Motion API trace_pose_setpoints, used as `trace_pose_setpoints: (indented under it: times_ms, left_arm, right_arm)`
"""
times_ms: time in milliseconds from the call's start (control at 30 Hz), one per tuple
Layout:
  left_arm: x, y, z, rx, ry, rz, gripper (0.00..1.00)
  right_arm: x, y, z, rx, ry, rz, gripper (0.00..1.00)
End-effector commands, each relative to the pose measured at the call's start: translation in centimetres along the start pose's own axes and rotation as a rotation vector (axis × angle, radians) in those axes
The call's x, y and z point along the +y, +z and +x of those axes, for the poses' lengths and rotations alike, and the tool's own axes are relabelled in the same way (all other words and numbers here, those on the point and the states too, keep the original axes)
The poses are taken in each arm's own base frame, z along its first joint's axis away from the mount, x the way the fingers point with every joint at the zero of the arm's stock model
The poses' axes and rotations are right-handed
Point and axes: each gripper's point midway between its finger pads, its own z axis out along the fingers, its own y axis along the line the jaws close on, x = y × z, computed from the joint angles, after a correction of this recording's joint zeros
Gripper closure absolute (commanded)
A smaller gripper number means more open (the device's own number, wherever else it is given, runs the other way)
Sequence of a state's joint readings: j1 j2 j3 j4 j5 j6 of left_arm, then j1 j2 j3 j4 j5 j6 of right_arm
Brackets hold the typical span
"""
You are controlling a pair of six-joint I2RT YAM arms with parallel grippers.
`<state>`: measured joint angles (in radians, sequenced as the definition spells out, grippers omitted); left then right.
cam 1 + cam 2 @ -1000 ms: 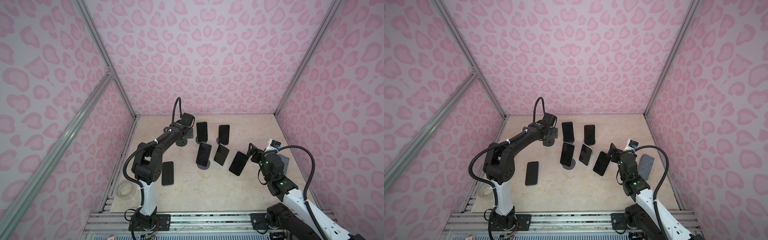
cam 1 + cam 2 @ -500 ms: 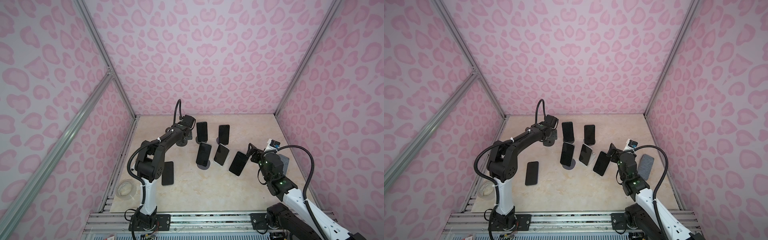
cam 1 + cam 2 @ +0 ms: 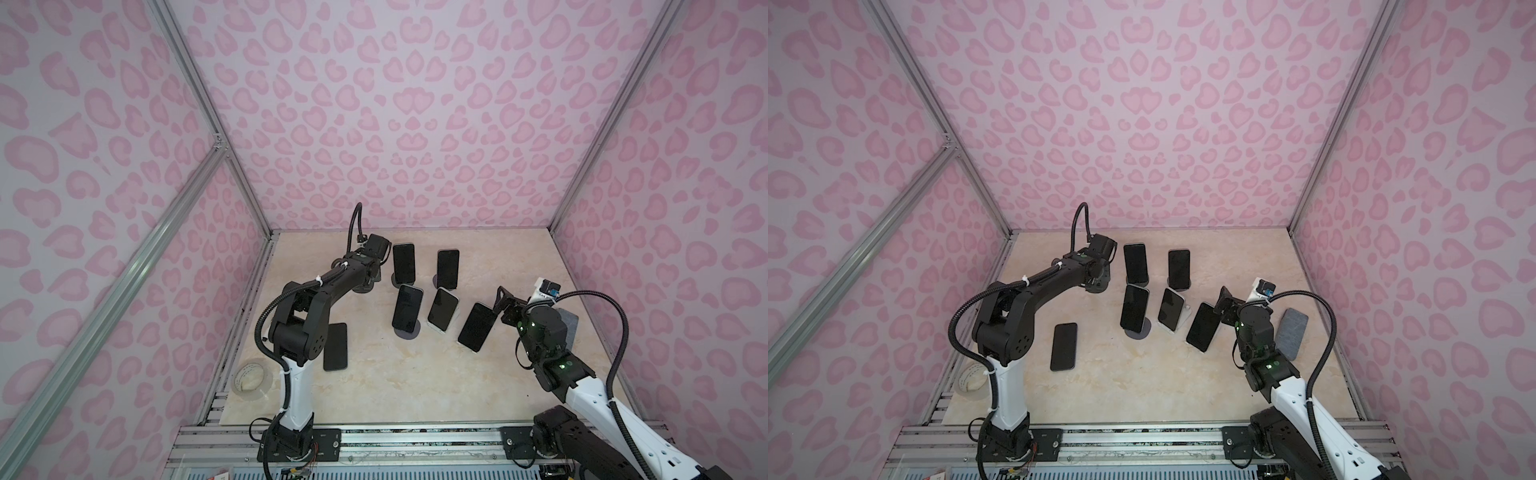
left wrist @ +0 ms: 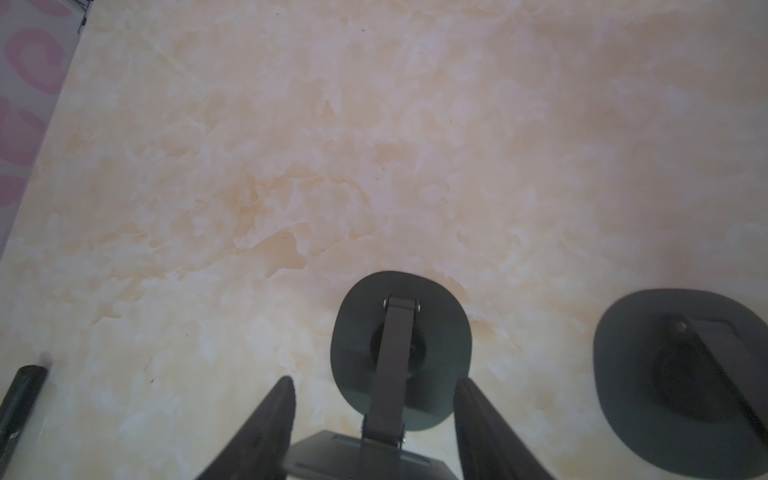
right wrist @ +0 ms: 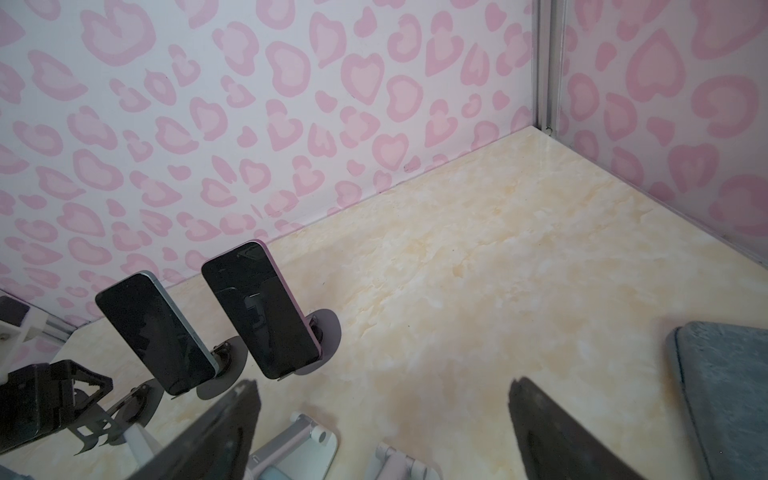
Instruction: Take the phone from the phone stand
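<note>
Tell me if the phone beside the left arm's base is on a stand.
Off: the phone lies flat, directly on the table.

Both top views sit high above the near edge of the counter (image 3: 374, 395), tilted down toward the far wall, distant enough to catch the whole counter and both arms: practically one shared picture. Left wrist camera: right down close over the counter, peering almost straight down past the left tool (image 4: 374, 381) onto the phone stand (image 4: 353, 332). Right wrist camera: low over the counter, looking across it past the right tool (image 5: 382, 384) to a far corner, sharing the rear phones (image 5: 262, 311) with both top views.
</note>
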<state>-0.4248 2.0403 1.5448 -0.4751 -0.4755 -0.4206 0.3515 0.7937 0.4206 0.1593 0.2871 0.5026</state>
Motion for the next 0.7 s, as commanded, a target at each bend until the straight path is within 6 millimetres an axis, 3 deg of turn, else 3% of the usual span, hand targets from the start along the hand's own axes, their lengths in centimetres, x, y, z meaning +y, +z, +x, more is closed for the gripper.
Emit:
trace_pose_setpoints:
  times_ms: [0,233,567,667]
  left_arm:
    - [2.4,-0.9,-0.4,-0.022,0.003,-0.067,0.46]
    - [6.5,-0.4,0.0,0.002,-0.075,-0.089,0.47]
    - [14.6,0.8,0.7,0.028,-0.209,-0.218,0.47]
    - [15.7,0.9,1.2,0.036,-0.223,-0.25,0.47]
  right_arm:
    - [0.4,-0.1,-0.7,-0.022,0.006,-0.012,0.04]
    - [0.5,-0.1,-0.8,-0.024,0.008,-0.017,0.04]
    - [0.6,0.0,-0.6,-0.02,0.006,-0.02,0.04]
    - [0.6,0.0,-0.5,-0.018,0.004,-0.02,0.04]
